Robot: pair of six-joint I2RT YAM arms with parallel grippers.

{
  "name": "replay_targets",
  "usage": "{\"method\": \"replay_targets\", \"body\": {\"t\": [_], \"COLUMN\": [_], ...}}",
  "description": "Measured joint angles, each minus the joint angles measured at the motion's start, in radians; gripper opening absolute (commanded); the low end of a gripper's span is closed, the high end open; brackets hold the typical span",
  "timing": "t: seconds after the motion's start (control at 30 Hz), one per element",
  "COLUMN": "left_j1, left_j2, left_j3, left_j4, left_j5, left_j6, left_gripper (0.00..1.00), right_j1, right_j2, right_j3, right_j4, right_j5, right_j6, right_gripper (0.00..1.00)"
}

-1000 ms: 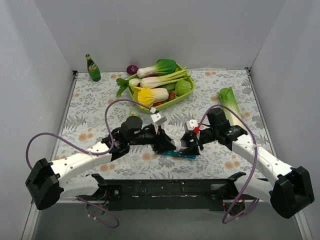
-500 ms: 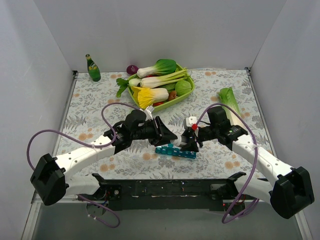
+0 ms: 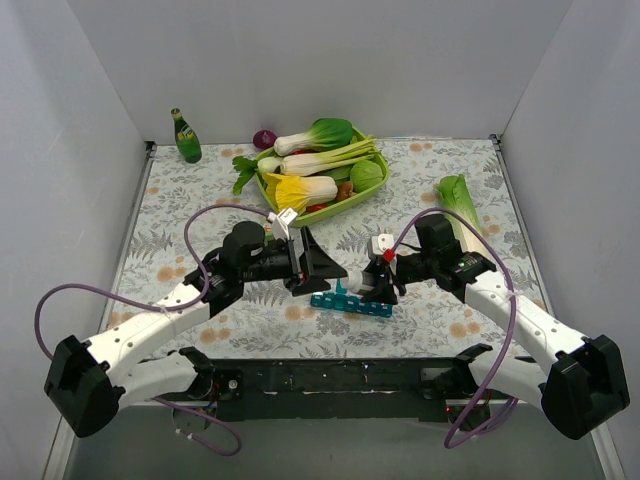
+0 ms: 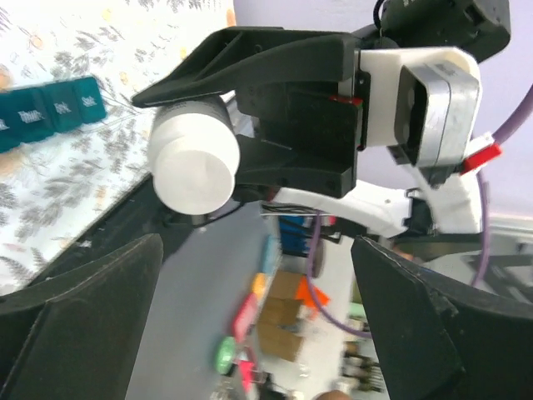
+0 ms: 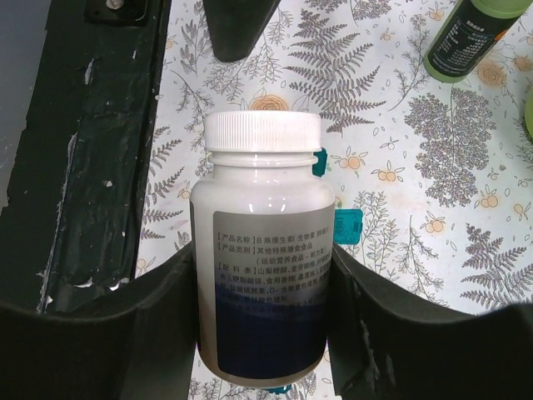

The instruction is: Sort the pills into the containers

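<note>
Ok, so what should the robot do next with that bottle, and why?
Probably ease the left gripper forward and close it on the white cap, to twist it off. The right gripper grips the bottle with its cap on, the left fingers are open and empty facing that cap, and the pill organiser lies on the table beneath.

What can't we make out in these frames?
- Pills: none visible in any view. The bottle has a label and a cloudy wall that hide its contents in the right wrist view.
- Organiser: lid lettering too small from the top; cut off by the left edge in the left wrist view; mostly behind the bottle in the right wrist view.
</note>
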Motion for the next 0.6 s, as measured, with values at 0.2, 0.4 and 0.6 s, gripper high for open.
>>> {"method": "replay_targets", "body": {"t": [0.2, 0.4, 0.6], "left_j1": [0.031, -0.044, -0.085], "left_j2": [-0.016, -0.083, -0.180], "left_j3": [0.021, -0.013, -0.101], "left_j4": [-0.163, -0.141, 0.074], "left_j5": [0.065, 0.042, 0.060], "left_j6": [0.377, 0.926, 1.347], "left_gripper": [0.98, 0.98, 0.98], "right_j1": [0.000, 0.000, 0.000], "right_j2": [0.000, 0.000, 0.002], "right_j3": [0.000, 0.000, 0.000], "right_j4": [0.000, 0.000, -0.001], "right_j5": [-0.001, -0.009, -0.015], "right_j6": [-0.001, -0.002, -0.005], "right_gripper": [0.11, 0.11, 0.11]}}
